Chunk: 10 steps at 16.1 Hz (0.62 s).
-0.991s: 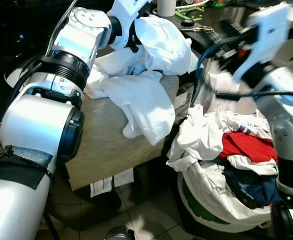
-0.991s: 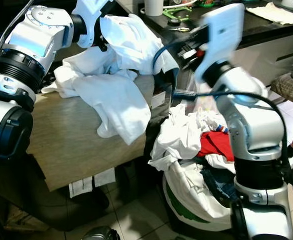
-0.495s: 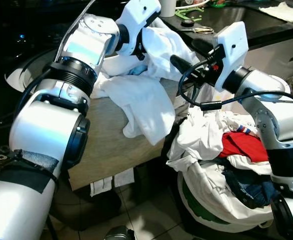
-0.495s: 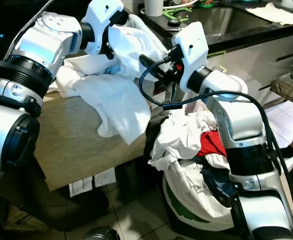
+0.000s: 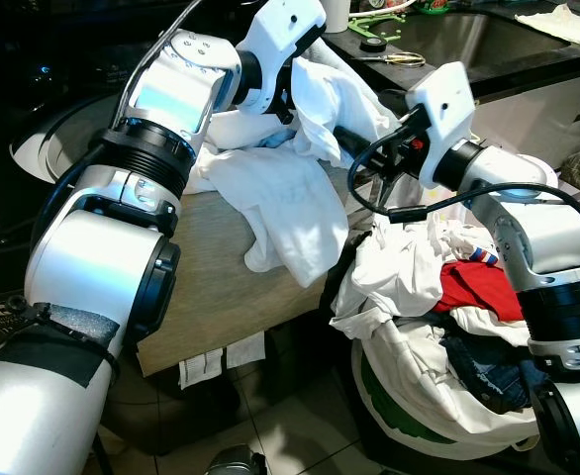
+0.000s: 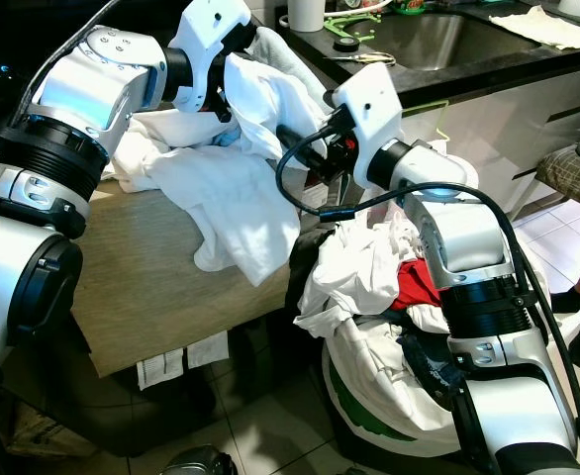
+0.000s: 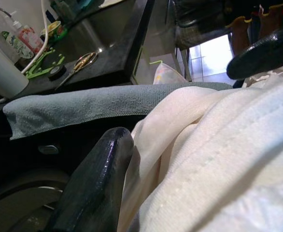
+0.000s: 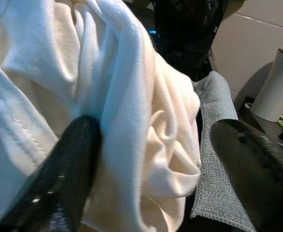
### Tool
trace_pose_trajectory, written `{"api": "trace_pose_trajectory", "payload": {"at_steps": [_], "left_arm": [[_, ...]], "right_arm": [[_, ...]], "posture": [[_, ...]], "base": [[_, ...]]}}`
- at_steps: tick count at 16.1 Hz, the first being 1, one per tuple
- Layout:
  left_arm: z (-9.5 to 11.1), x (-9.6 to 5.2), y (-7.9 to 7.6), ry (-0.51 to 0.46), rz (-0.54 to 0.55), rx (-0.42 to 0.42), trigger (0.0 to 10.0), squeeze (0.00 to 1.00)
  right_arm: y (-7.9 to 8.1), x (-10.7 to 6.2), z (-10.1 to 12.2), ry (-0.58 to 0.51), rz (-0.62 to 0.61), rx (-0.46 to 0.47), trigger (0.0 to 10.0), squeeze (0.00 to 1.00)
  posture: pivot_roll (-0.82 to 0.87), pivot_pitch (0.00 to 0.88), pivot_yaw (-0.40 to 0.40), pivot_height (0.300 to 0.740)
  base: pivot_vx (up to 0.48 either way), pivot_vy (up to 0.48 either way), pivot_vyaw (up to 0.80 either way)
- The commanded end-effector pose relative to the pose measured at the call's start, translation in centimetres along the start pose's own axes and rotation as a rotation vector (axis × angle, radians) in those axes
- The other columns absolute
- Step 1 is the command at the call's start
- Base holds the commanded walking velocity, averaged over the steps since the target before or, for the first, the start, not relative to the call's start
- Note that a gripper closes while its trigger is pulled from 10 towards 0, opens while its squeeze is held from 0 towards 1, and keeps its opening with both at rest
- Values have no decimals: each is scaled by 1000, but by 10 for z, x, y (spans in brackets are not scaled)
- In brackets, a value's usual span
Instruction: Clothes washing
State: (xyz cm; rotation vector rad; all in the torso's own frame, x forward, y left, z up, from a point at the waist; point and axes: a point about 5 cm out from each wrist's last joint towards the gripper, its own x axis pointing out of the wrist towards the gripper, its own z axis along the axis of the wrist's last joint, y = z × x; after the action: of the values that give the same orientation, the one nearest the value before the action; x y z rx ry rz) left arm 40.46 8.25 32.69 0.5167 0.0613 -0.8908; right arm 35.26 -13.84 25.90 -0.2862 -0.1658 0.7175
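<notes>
My left gripper [image 5: 290, 89] holds a bunched white garment [image 5: 332, 94] up over the wooden top [image 5: 211, 287]. In the left wrist view the cloth fills the gap between the two black fingers [image 7: 95, 186]. My right gripper [image 6: 295, 142] reaches in from the right and stands open at the hanging part of the same garment. In the right wrist view its fingers [image 8: 66, 179] are spread wide with a fold of white cloth between them. A second white garment [image 5: 290, 208] lies spread on the wooden top and hangs over its edge.
A full laundry bag [image 5: 438, 406] stands on the floor on the right, with white clothes, a red garment [image 5: 478, 292] and dark jeans on top. Behind is a dark counter with a sink [image 6: 438, 30], scissors [image 5: 399, 59] and a white cup [image 6: 305, 12]. A grey towel [image 7: 83, 104] lies over an edge.
My right arm has swung in from the right, and its open gripper has come up to the lifted garment. The left gripper has kept its hold and shifted slightly.
</notes>
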Motion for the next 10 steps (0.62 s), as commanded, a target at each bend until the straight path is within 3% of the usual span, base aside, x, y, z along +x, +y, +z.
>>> {"api": "trace_pose_trajectory", "payload": {"at_steps": [1, 10], "left_arm": [[4, -1, -1, -18, -14, 2, 10000, 0], [6, -1, -4, -21, -31, 2, 10000, 0]], "right_arm": [[-5, -1, 4, -27, -2, 3, 0, 0], [-18, -2, 2, -42, -64, 2, 0, 0]], "posture": [[-27, 0, 35, 719], [-27, 0, 39, 719]], "base": [[0, 0, 0], [0, 0, 0]]}}
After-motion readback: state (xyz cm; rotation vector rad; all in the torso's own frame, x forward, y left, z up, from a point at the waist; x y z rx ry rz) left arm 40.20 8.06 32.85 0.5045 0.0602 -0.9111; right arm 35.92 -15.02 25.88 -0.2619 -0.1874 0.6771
